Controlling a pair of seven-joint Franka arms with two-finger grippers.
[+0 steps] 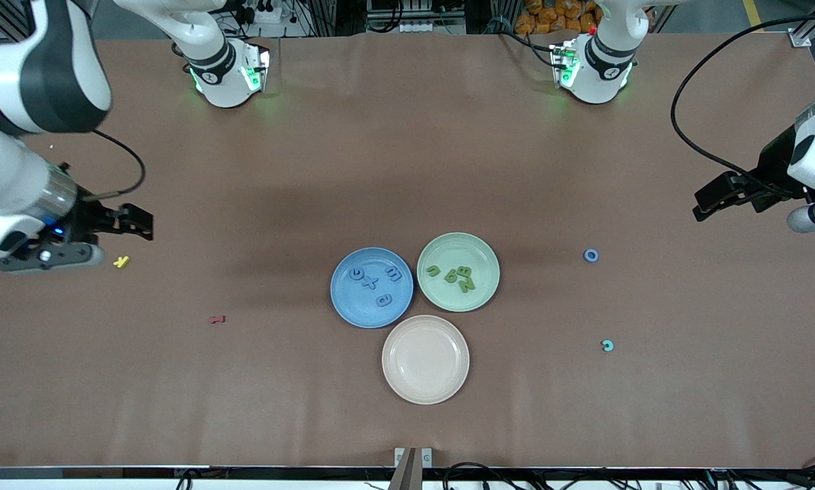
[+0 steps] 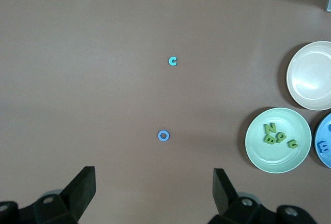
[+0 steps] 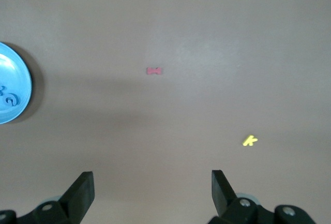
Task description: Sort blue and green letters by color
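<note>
Nearest the front camera sits the empty beige plate (image 1: 425,358), low centre of the frame, with the blue plate (image 1: 371,287) and green plate (image 1: 458,271) just above it. Blue letters (image 1: 373,281) lie in the blue plate, green letters (image 1: 457,275) in the green one. One blue ring letter (image 1: 590,255) is unsorted on the bare table, at right of centre in the frame; a teal C (image 1: 607,346) lies lower right (colour class doubtful). Left gripper (image 1: 703,203), fingers spread and empty, hangs at the right edge of the frame; its wrist view shows the ring straight ahead between the fingers, so this arm is judged far nearer. Right gripper (image 1: 142,224), likewise spread and empty, is moving at the left edge above the yellow letter (image 1: 121,261); a dark red letter (image 1: 218,319) lies lower.
</note>
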